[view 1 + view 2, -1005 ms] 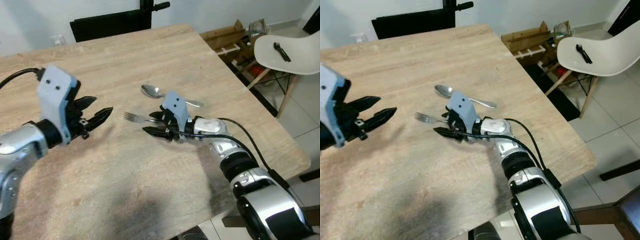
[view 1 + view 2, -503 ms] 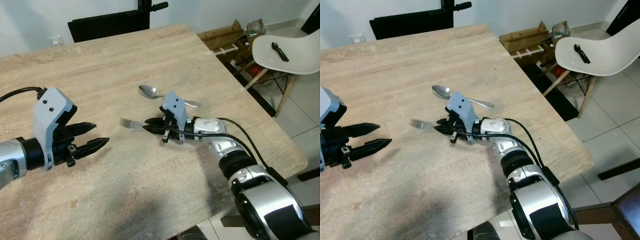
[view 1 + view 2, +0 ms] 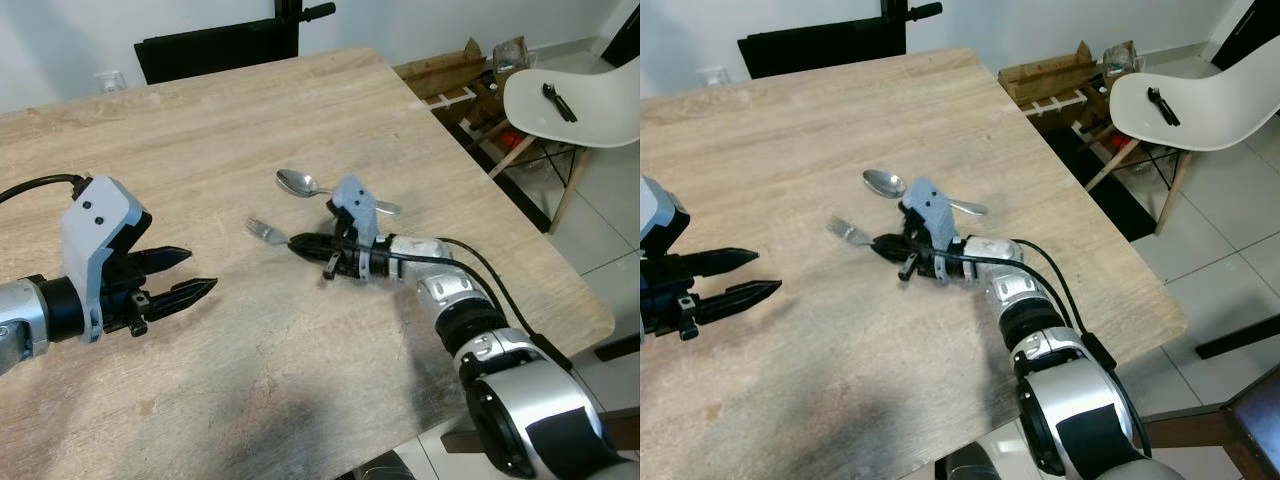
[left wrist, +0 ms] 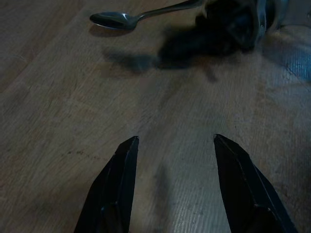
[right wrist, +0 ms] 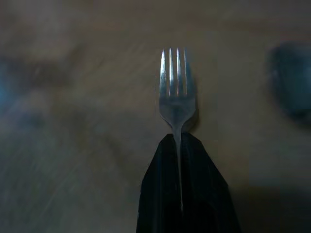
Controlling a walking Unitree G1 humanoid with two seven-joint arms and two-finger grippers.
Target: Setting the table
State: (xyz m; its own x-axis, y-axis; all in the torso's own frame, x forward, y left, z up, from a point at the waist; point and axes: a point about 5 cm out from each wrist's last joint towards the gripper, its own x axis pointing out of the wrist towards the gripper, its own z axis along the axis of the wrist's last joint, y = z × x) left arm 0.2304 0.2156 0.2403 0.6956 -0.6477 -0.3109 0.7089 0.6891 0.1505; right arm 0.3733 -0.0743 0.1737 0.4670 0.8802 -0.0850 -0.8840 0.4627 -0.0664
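A silver fork (image 3: 266,232) is lifted a little above the wooden table (image 3: 250,120), its tines pointing left. My right gripper (image 3: 300,242) is shut on the fork's handle, and in the right wrist view the fork (image 5: 177,90) sticks out from between the closed fingers (image 5: 160,194). A silver spoon (image 3: 300,184) lies on the table just behind the right gripper. My left gripper (image 3: 193,275) hovers open over the table's left side, well apart from the fork. In the left wrist view the open fingers (image 4: 116,189) point toward the spoon (image 4: 116,19).
A white chair (image 3: 575,95) with a small black object (image 3: 556,101) on its seat stands at the right, beyond the table's edge. A wooden crate (image 3: 460,75) sits on the floor behind it. A black chair back (image 3: 220,45) is at the table's far side.
My right gripper closed on the fork's handle and raised it off the table. My left gripper dropped lower and drew back toward the left.
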